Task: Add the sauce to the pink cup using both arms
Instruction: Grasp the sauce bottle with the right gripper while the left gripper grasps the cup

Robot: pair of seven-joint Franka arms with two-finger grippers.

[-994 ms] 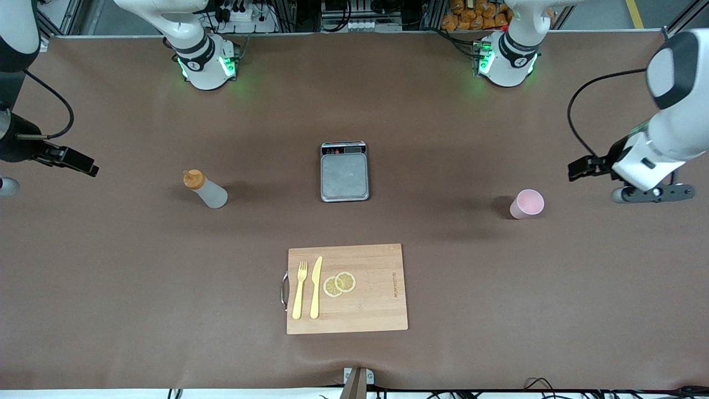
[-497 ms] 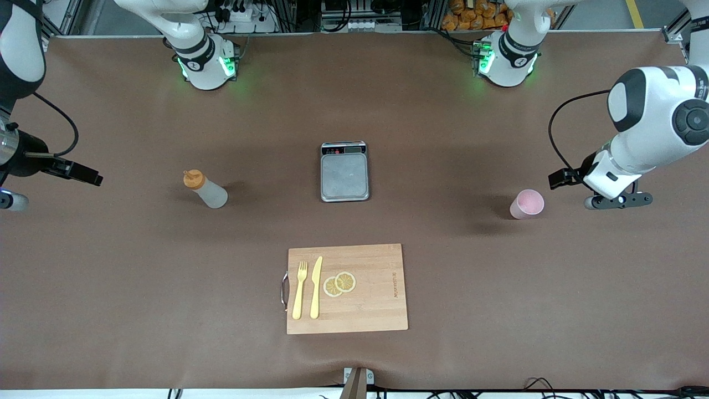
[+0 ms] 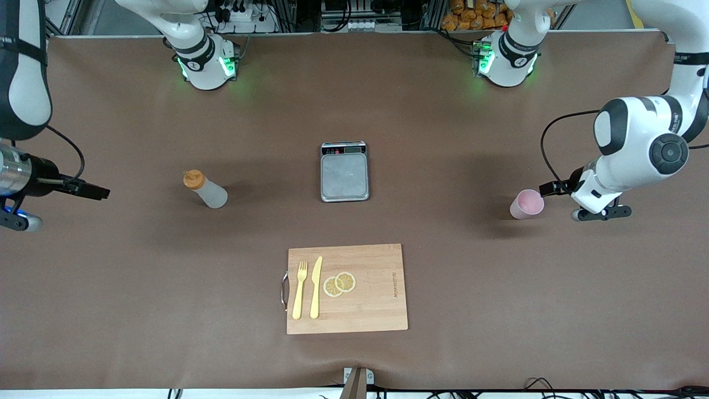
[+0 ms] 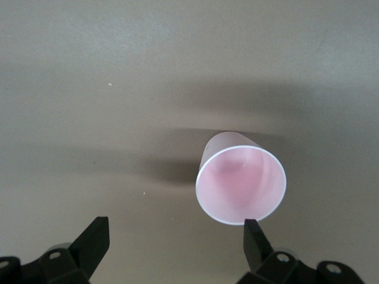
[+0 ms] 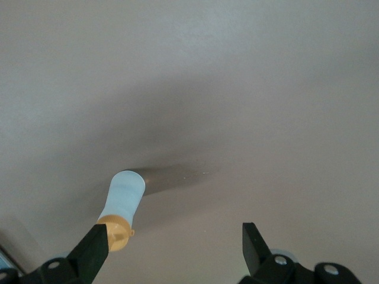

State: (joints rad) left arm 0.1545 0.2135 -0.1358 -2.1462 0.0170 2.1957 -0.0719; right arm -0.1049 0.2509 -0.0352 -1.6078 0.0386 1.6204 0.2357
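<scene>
On the brown counter (image 3: 111,305), the pink cup (image 3: 527,203) stands upright toward the left arm's end, the sauce bottle (image 3: 205,189) toward the right arm's end, a kitchen scale (image 3: 344,171) between them. The left claw (image 4: 176,239), spread wide, hangs just beside the cup; the right claw (image 5: 175,246), equally wide, is still high up and well short of the bottle.

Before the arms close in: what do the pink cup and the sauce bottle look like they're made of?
The pink cup looks like thin matte plastic: a pale, slightly see-through wall with a fine whitish rim. The sauce bottle looks like soft translucent whitish plastic, probably squeezable, with an opaque orange cap. Neither shows the shine of glass.
</scene>
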